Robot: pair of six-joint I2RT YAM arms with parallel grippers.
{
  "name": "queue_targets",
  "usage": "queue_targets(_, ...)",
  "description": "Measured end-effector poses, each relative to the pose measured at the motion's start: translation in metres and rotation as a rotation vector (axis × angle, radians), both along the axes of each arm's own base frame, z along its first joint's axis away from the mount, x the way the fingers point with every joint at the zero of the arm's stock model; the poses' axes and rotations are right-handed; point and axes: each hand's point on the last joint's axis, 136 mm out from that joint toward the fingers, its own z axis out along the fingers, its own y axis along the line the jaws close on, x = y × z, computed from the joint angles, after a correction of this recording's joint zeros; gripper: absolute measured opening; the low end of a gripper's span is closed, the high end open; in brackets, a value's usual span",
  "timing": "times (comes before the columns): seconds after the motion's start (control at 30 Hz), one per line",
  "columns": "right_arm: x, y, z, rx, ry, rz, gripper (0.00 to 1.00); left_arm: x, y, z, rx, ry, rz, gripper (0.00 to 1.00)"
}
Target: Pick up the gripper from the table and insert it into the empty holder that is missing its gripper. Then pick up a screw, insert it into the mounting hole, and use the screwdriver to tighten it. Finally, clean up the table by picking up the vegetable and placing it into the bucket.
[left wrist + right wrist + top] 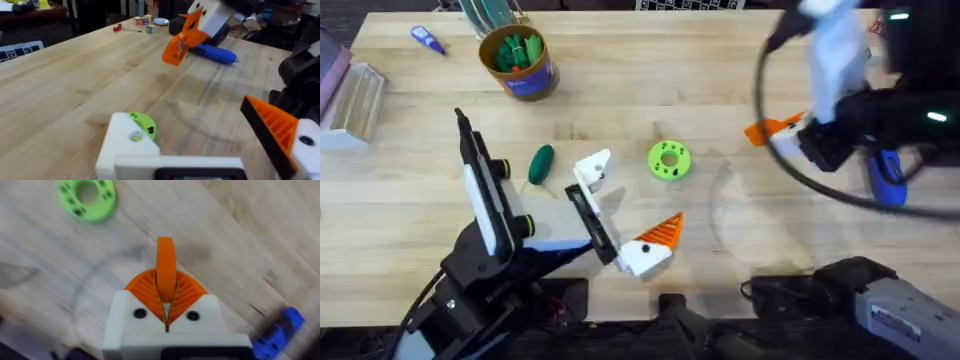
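— While the right gripper (166,297) hangs over the table, what sits between its jaws?
— Both pads pinch the orange gripper (166,267).
— And the left gripper (620,235)?
— Jaws spread wide, nothing held; its bare holder (592,170) lies beside the vegetable (541,163).

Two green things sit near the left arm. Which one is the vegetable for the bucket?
The dark-green smooth oval vegetable, left of the bare white holder. The other, to the holder's right, is a lime-green round disc with holes.
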Motion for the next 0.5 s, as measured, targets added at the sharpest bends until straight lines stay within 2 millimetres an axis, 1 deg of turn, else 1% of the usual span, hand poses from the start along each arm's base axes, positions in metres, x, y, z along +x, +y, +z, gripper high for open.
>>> queue_targets(0.07,-0.008,0.012,0.018,0.115,-0.046,-0.007,0.013,0.000,0.000,0.000,0.000,0.000,0.000,0.986)
queue_targets(0.17,-0.011,0.039,0.048,0.334,-0.138,0.018,0.012,0.000,0.000,0.000,0.000,0.000,0.000,0.985)
queue_targets(0.23,-0.015,0.056,0.057,0.475,-0.167,0.034,0.012,0.000,0.000,0.000,0.000,0.000,0.000,0.986)
queue_targets(0.3,-0.018,0.071,0.054,0.610,-0.157,0.042,0.011,0.000,0.000,0.000,0.000,0.000,0.000,0.986)
queue_targets(0.4,-0.019,0.092,0.039,0.808,-0.084,0.033,0.011,0.000,0.000,0.000,0.000,0.000,0.000,0.986)
queue_targets(0.5,-0.024,0.107,0.026,0.978,0.045,-0.012,0.011,0.000,0.000,0.000,0.000,0.001,0.000,0.986)
